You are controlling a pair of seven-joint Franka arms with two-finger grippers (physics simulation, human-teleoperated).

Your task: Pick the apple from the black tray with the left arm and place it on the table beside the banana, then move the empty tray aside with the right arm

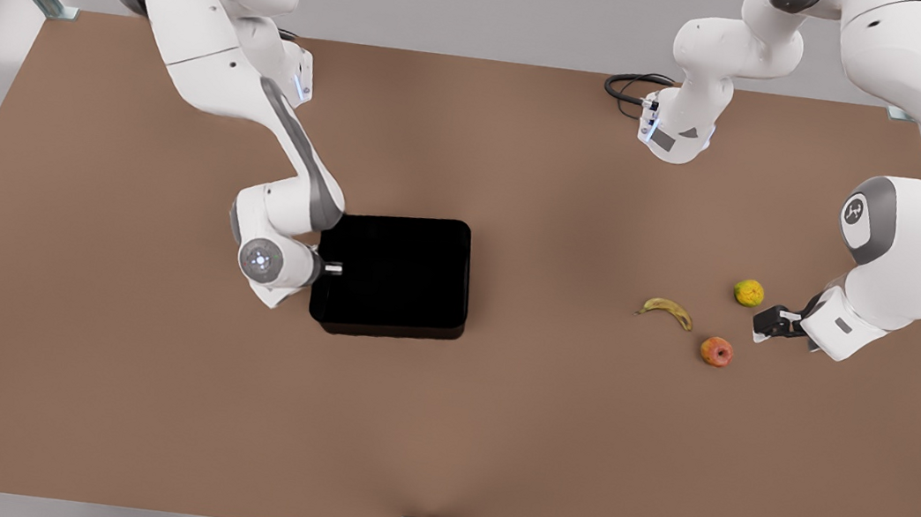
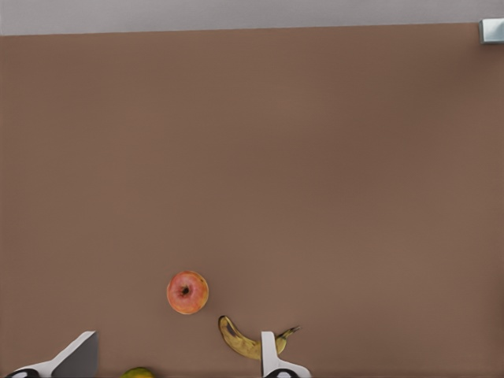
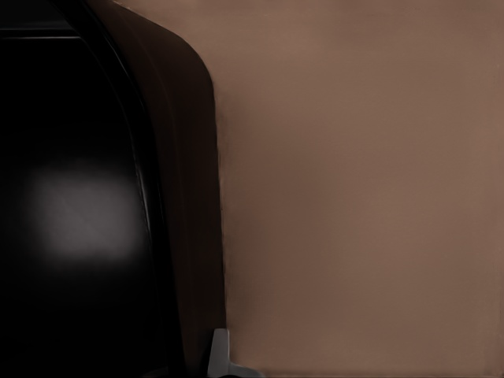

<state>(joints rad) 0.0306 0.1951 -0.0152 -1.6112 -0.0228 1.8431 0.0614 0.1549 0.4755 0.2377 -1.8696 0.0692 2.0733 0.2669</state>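
The apple (image 1: 715, 352) (image 2: 187, 292) lies on the table (image 1: 490, 440), just to the front view's right of the banana (image 1: 668, 311) (image 2: 248, 340) and apart from it. My left gripper (image 1: 765, 325) (image 2: 180, 337) hovers open and empty close by, on the front view's right of the apple. The black tray (image 1: 394, 275) (image 3: 71, 205) sits mid-table with nothing in it. At the middle of the tray's edge, on the front view's left, my right gripper (image 1: 332, 267) rests against the rim.
A yellow-green round fruit (image 1: 748, 292) (image 2: 138, 372) lies just behind the apple, close to my left gripper. A black cable (image 1: 630, 88) loops at the back by an arm base. Metal posts stand at the table corners.
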